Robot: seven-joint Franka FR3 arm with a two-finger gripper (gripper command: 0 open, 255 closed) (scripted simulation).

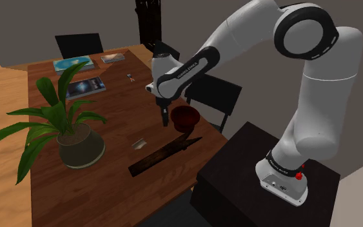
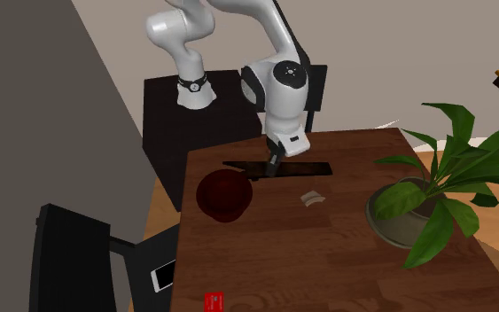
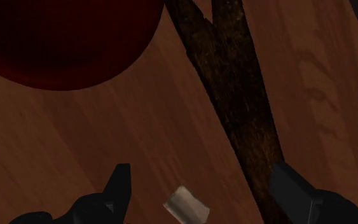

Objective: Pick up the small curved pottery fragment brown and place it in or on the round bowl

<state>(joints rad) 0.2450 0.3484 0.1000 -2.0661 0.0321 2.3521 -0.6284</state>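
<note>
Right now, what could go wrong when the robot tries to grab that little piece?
The open pincer has one finger right by the long dark strip; coming down, it may bump it. The pale fragment is tiny and not yet held, so it could slip out. The dark red bowl sits close; a careless swing might knock it.

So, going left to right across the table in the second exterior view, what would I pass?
dark red bowl → pale curved fragment → potted plant
</note>
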